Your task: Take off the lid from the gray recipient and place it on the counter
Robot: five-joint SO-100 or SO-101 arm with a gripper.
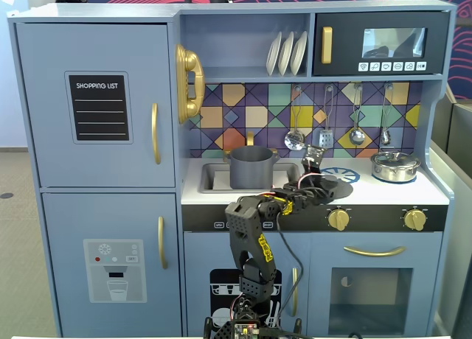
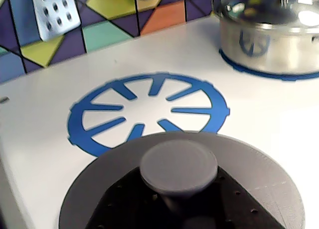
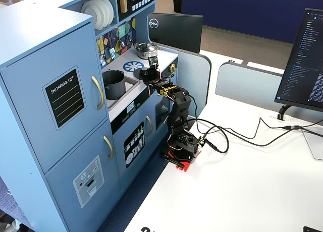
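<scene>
Wrist view alone: lid [image 2: 214,189] knob close-up.

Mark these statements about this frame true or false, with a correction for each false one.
1. The lid is off the gray pot. True: the pot's top is open in both fixed views.
2. The gray pot stands on the blue burner. False: it sits in the sink recess, left of the burner in a fixed view.
3. The steel pot has its lid on. True.
4. The lid lies right of the steel pot in a fixed view. False: it is left of it, by the burner's near edge.
5. The gripper is over the counter at the lid. True; whether it grips the knob cannot be told.
</scene>
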